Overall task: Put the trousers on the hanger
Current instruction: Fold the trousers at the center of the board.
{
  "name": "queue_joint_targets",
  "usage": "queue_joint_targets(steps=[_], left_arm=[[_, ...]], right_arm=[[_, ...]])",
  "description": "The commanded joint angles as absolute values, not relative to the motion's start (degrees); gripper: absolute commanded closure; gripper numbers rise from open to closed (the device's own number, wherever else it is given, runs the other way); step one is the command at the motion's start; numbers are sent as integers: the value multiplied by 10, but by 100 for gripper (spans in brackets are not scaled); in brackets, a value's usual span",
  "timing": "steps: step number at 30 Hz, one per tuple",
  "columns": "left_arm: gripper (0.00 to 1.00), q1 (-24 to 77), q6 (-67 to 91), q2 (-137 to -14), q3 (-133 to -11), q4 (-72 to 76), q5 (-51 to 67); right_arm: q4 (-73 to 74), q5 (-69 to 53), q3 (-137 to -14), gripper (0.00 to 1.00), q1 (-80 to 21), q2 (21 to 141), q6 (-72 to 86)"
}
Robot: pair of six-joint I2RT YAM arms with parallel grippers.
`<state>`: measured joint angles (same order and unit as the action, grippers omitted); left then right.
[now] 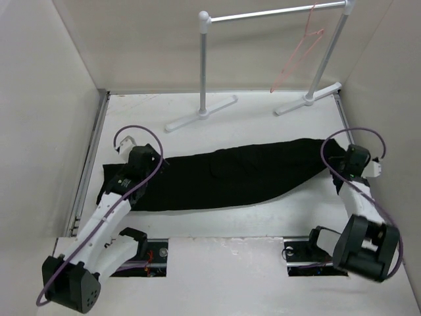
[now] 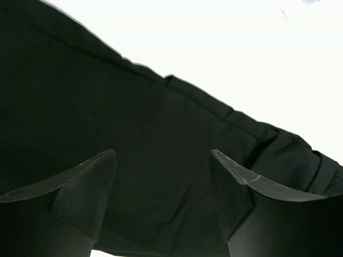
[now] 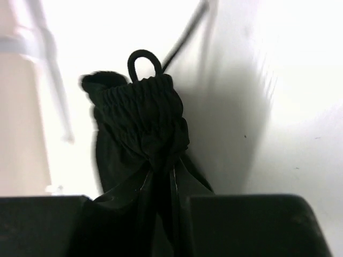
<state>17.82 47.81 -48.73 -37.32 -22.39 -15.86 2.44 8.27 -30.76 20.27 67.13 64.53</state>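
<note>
Trousers [image 1: 223, 174] lay flat on worktop [image 1: 263, 125]. We noted right hand [image 3: 163, 176] pinching their elastic end [image 3: 142, 101] at three o'clock, presumably for lifting; left hand [image 2: 162, 160] wide at nine.

Trousers [image 1: 223, 174]: plain black throughout, gathered waistband and cord loop included. Hanger [image 1: 297, 56]: salmon pink. Rack [image 1: 204, 66]: pale grey tubes, white joints and feet. Desk [image 1: 263, 125]: white. Walls [image 1: 39, 99]: cream. Left arm [image 1: 99, 227] and right arm [image 1: 358, 197]: white shells, black joints; cable [image 1: 360, 130] purple.
</note>
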Motion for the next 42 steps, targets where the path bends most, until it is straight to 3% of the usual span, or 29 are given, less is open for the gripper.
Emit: queue_joint_targets(steps=[1,5,10,14,18,25,35,37,40,42], left_arm=[[33,223,466,-525,-438,-174,-170],[33,301,466,-580,-502,-161,-198],[33,384,462,-613,-571,-175,-236],[32,357,461,-578,-584,-196,-237],[31,272,442,-525,-582,-234,-208],[31,116,433,-486,-554,-238,-106],[31,-4,428,-470,-555,-240,-90],[31,-19,424,-469,-557,-243,-98],[30,-44,403,-467,-566,-242,-126],[30,-51,387,-469,-576,-243,-148]], right_arm=[[105,120,-366,85,261,566,574],[200,119,-434,86,298,468,507],[264,132,-510,86,270,402,474],[304,150,-586,87,170,393,453],[317,211,-639,87,-13,410,498],[315,431,-745,86,-396,579,543],[305,427,-1046,85,-635,1019,556],[310,397,-1112,74,-662,1108,568],[304,307,-1191,30,-689,1219,578],[309,241,-1188,19,-690,1225,583]])
